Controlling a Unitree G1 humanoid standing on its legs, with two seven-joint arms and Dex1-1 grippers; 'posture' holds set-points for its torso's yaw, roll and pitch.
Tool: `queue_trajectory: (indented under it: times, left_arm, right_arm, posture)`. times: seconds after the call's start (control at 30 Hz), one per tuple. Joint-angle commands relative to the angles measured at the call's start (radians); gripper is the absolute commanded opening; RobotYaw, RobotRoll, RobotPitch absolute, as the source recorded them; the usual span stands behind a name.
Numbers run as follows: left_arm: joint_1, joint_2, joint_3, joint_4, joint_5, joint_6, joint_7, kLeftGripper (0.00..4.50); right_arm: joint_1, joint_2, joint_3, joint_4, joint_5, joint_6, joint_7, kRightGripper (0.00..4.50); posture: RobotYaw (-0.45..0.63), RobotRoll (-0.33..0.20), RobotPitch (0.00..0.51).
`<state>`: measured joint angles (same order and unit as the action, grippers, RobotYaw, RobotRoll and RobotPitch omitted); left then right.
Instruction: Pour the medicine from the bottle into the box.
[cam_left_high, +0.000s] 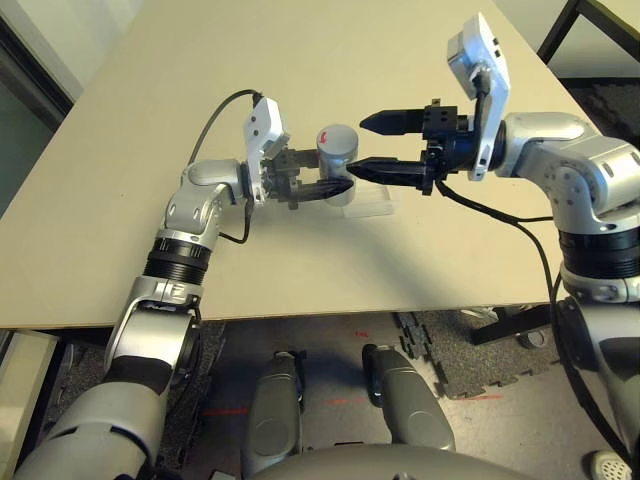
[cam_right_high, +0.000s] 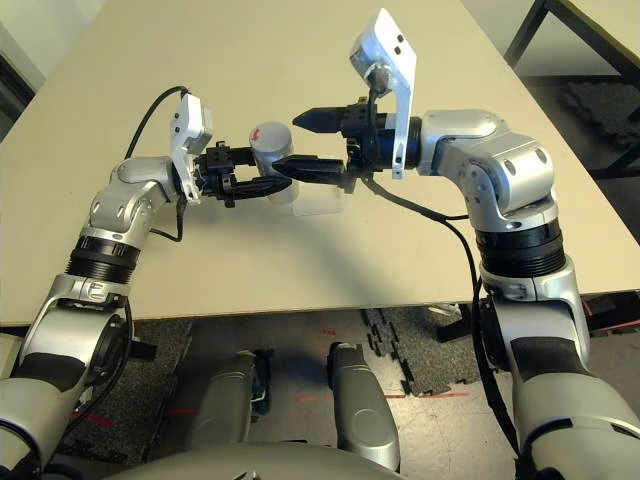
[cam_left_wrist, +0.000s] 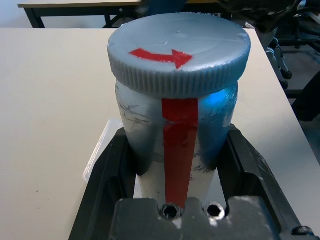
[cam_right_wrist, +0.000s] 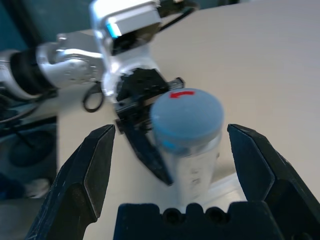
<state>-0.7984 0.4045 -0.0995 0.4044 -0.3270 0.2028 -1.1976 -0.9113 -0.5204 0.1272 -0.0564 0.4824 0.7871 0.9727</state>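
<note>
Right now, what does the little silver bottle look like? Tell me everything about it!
The bottle is a small silver-grey cylinder with a red stripe running down its side. Its round, ridged grey cap is still on and carries a red arrow. It stands upright, lifted above the table, squeezed around its body by the left hand. The right hand is open, its fingertips just short of the cap. The clear box lies on the table under it.
</note>
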Motion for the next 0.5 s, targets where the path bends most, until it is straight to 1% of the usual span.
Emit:
queue_trajectory:
  times: [0.03,0.2,0.4,0.43,0.47,0.5]
  left_arm:
    - [-0.004,-0.007,-0.011,-0.01,0.009,-0.006,-0.01,2.45]
    - [0.002,-0.007,-0.01,-0.021,0.009,-0.001,-0.01,2.45]
    - [0.005,-0.006,-0.01,-0.027,0.009,0.002,-0.007,2.45]
    - [0.005,-0.007,-0.01,-0.028,0.009,0.003,-0.007,2.45]
    - [0.007,-0.007,-0.011,-0.03,0.009,0.003,-0.006,2.45]
    - [0.008,-0.008,-0.011,-0.031,0.009,0.004,-0.006,2.45]
  right_arm:
    - [-0.037,0.023,0.04,0.045,-0.053,-0.05,-0.015,4.5]
    - [-0.058,0.061,0.066,0.082,-0.087,-0.08,-0.012,4.5]
    - [-0.059,0.087,0.074,0.085,-0.093,-0.085,0.002,4.5]
    - [-0.059,0.091,0.071,0.084,-0.091,-0.081,0.001,4.1]
    - [-0.058,0.094,0.069,0.081,-0.088,-0.076,0.001,3.9]
    - [-0.057,0.096,0.066,0.077,-0.086,-0.072,0.001,3.55]
  posture:
    - [-0.12,0.0,0.158]
    - [-0.12,0.0,0.158]
    - [-0.11,0.0,0.159]
    - [-0.11,0.0,0.16]
    - [-0.11,0.0,0.16]
    - [-0.11,0.0,0.16]
